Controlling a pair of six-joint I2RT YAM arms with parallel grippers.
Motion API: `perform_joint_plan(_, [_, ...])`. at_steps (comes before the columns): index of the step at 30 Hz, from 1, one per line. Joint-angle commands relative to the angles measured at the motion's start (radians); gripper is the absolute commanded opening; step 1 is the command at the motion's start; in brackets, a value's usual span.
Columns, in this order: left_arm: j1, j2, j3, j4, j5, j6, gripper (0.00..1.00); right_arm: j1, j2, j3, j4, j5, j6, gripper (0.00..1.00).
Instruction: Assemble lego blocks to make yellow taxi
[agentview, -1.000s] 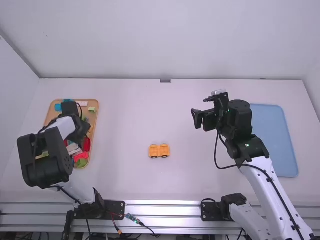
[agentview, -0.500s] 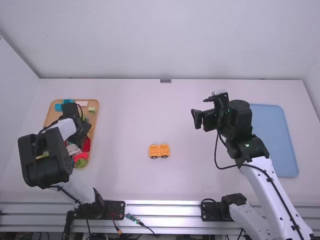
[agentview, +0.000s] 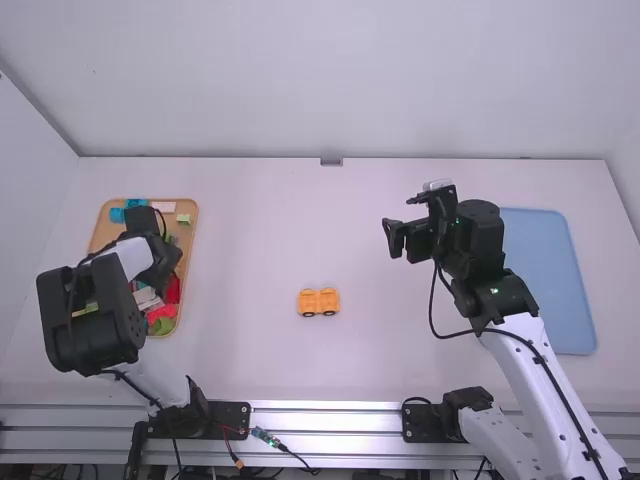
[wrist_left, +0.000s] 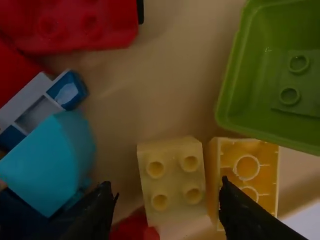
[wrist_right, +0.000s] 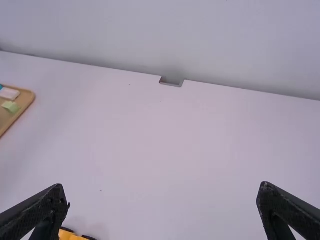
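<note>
The table (agentview: 250, 230) is white, with a plain pale wall (agentview: 330, 80) behind it. A tan tray (agentview: 194, 230) of blocks sits on the left, and a blue tray (agentview: 560, 280) on the right.

In the high view, the left gripper (agentview: 160, 262) is down over the tan tray. Its own wrist view shows its fingers apart around a pale yellow block (wrist_left: 172, 177) with four bumps (not squeezing it). A darker yellow block (wrist_left: 270, 170) is just beside, its hollow side showing, near a green tub (wrist_left: 280, 110).

The right gripper (agentview: 402, 220) is up over the table, wide open with nothing in it.

The little yellow car piece (agentview: 319, 302) is on the table between the arms. It lies long ways from left to right, wheels toward the arm bases. I can't tell which end is its front.
</note>
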Motion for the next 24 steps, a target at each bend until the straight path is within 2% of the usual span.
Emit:
perform_joint_plan(1, [0.001,0.012,-0.001,0.003,-0.004,0.002,0.58,0.000,-0.004,0.029,-0.003,0.001,-0.013,1.00])
perform_joint_plan(3, [0.002,0.012,0.014,-0.008,-0.004,0.002,0.60,0.000,-0.004,0.029,-0.003,0.002,-0.012,1.00])
perform_joint_plan(9, [0.001,0.010,0.086,-0.119,-0.004,0.001,0.56,0.000,-0.004,0.029,-0.003,0.001,-0.013,1.00])
perform_joint_plan(10, [0.000,0.010,0.093,-0.126,-0.004,0.002,0.52,0.000,-0.004,0.029,-0.003,0.002,-0.012,1.00])
perform_joint_plan(21, [0.002,0.010,0.095,-0.189,-0.011,-0.003,0.47,0.000,-0.004,0.029,-0.003,0.001,-0.013,1.00])
perform_joint_plan(24, [0.001,0.010,0.091,-0.185,-0.015,-0.003,0.49,0.000,-0.002,0.029,-0.003,0.001,-0.013,1.00])
